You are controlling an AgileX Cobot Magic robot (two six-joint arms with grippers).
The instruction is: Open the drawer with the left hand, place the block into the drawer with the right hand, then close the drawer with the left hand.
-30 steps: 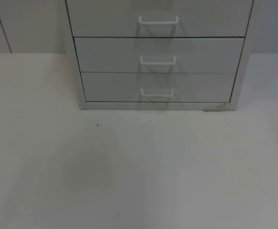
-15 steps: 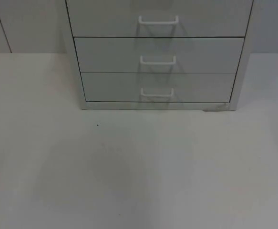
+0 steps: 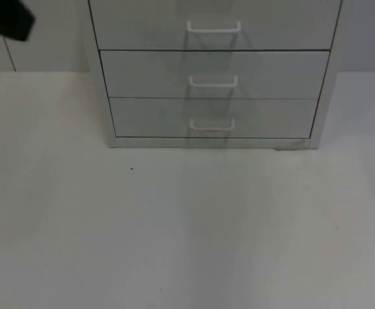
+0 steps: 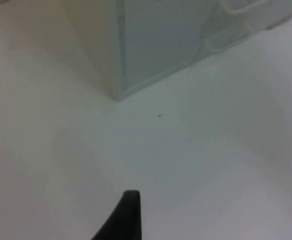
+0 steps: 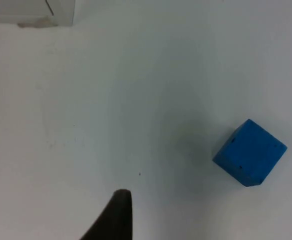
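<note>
A pale grey drawer cabinet (image 3: pixel 213 71) stands at the back of the table, and its three visible drawers are all closed. Each has a white handle: upper (image 3: pixel 213 28), middle (image 3: pixel 213 81), lower (image 3: pixel 211 125). A black part of my left arm (image 3: pixel 7 19) shows at the far left, left of the cabinet. My left gripper (image 4: pixel 128 215) hovers over the bare table in front of the cabinet's left corner (image 4: pixel 116 95). A blue block (image 5: pixel 250 152) lies on the table in the right wrist view, a short way from my right gripper (image 5: pixel 113 215).
The white table top (image 3: pixel 187 225) stretches wide in front of the cabinet. A grey partition wall (image 3: pixel 39 38) rises behind it. A small dark speck (image 3: pixel 132 168) marks the table near the cabinet's left front corner.
A black part of the left arm has come into the top view's upper left corner. The faint shadow on the table has shifted. The drawers are unchanged.
</note>
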